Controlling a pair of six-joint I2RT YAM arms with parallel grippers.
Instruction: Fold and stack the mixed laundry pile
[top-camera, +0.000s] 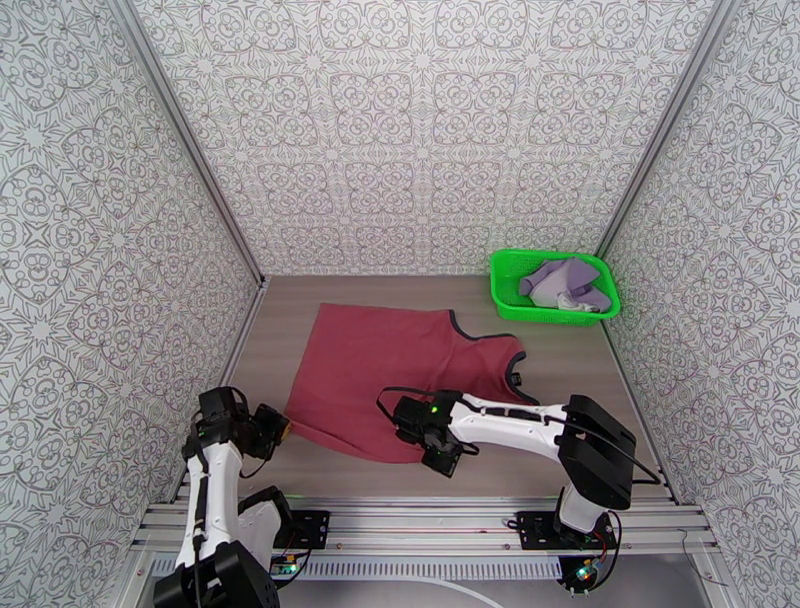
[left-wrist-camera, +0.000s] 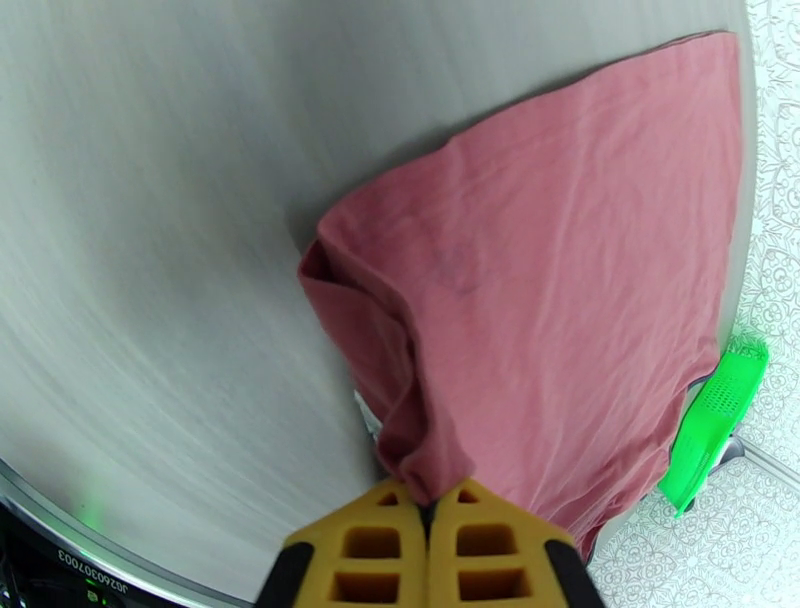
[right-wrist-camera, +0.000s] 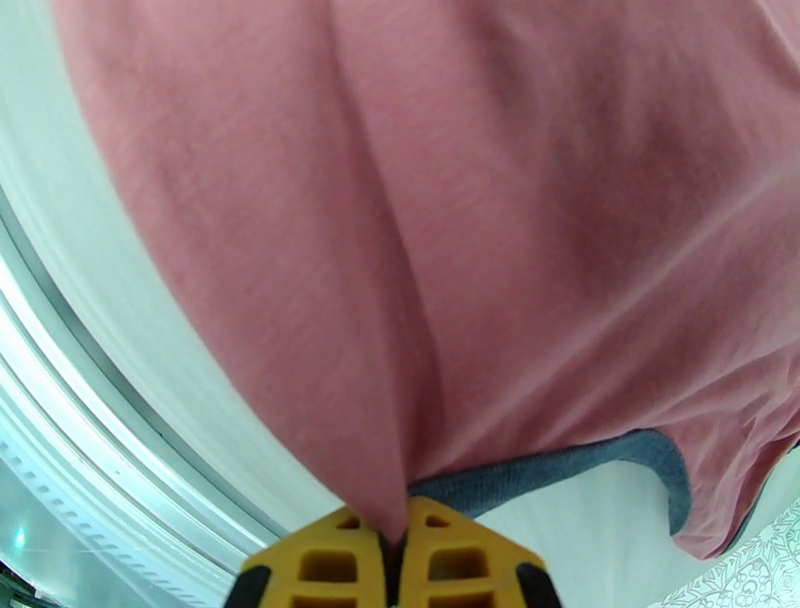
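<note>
Near edge of red tank top (top-camera: 390, 350) pinched in left tool (left-wrist-camera: 433, 505), right tool (right-wrist-camera: 397, 535).

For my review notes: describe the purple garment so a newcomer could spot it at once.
At the far right corner of the table stands a bright green basket. The lavender garment lies crumpled inside it, unlike the dark red tank top spread on the table.
</note>
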